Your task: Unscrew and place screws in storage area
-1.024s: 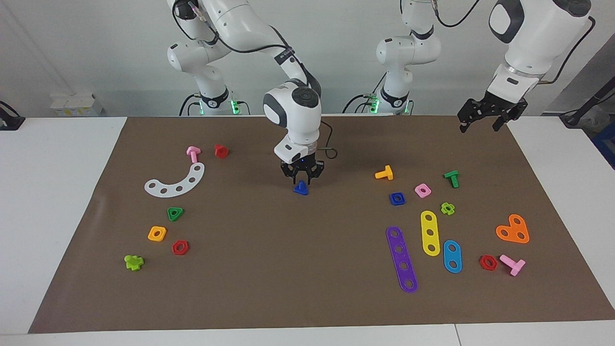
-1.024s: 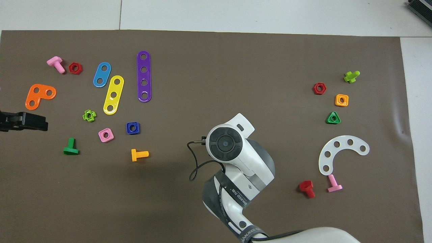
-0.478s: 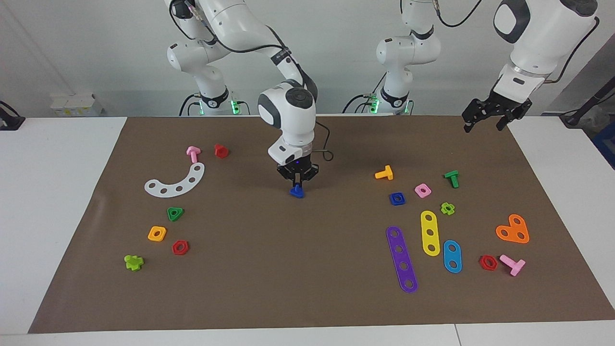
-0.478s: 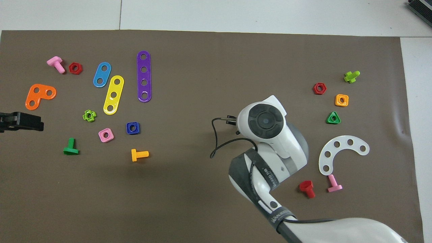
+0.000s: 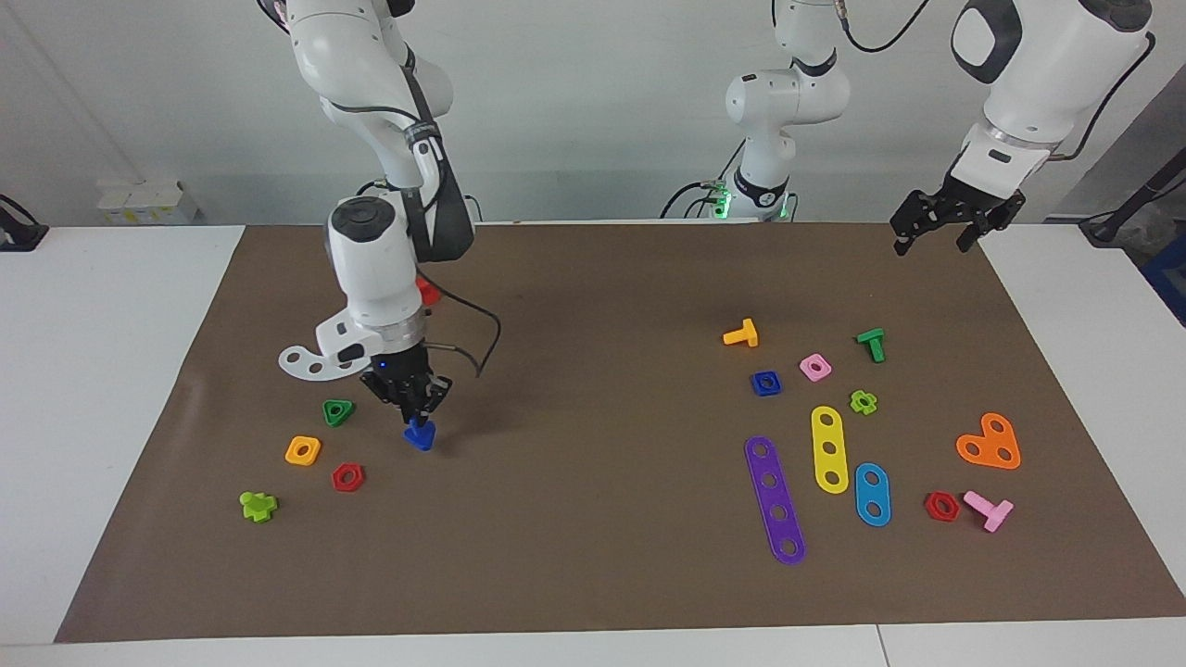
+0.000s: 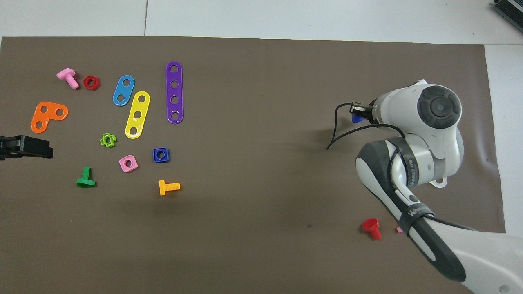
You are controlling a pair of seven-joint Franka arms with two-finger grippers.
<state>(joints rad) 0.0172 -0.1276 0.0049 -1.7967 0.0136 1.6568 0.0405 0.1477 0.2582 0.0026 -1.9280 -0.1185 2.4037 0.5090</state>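
Screw work on my screen: biggest is the brown mat, spread over the table. My right arm bends down over the end of the mat on its own side. My right gripper is pinched tight on the small blue screw, with the three-cornered head pointing down. I see the screw hanging just above the mat in the storage area, close to the little nuts there. The green triangle nut and the red hexagon nut are beside it. The orange square nut and the lime cross nut lie nearer the mat's edge. From above, only a bit of blue peeks out by the wrist. My left gripper waits in the air over the mat's corner by its own base, fingers spread wide, holding nothing.
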